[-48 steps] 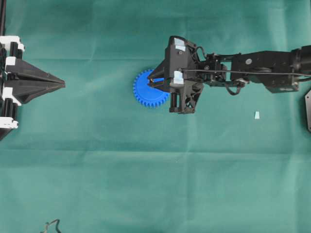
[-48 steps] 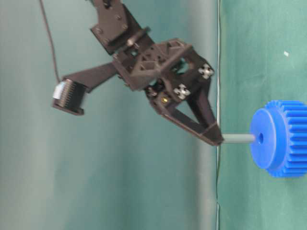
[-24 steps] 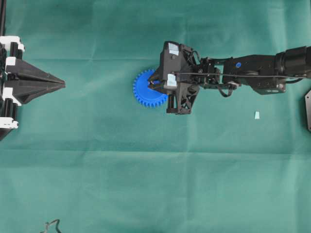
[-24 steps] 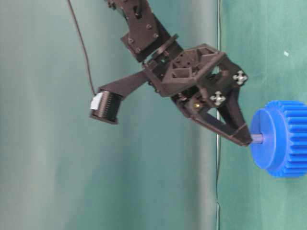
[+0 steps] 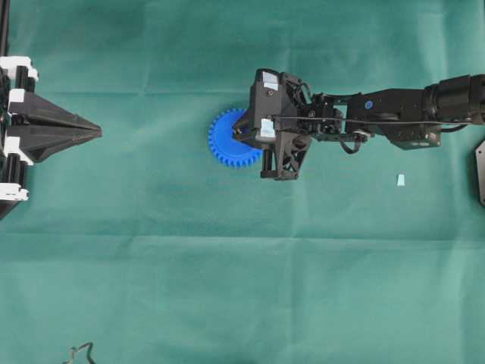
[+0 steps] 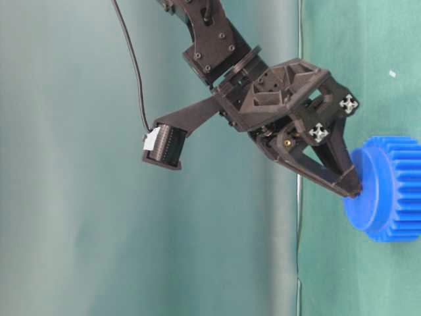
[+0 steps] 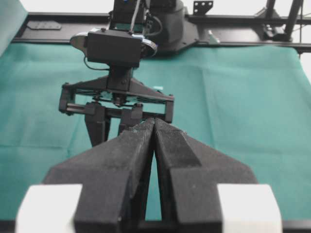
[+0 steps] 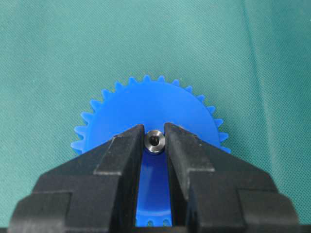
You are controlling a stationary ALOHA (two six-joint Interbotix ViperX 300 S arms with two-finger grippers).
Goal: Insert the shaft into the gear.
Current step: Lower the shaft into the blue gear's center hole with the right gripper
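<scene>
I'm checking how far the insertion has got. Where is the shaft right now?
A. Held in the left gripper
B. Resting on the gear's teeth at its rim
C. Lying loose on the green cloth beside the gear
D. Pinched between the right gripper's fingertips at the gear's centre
D: in the right wrist view the shaft sits clamped in the right gripper, over the middle of the gear.

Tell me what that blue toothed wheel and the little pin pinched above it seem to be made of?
The gear looks like moulded plastic: uniform bright blue, matte, with crisp teeth. The shaft looks like metal: silvery-grey, its round end catching a shine between the tips of the right end effector. Neither material can be confirmed by sight alone.
</scene>
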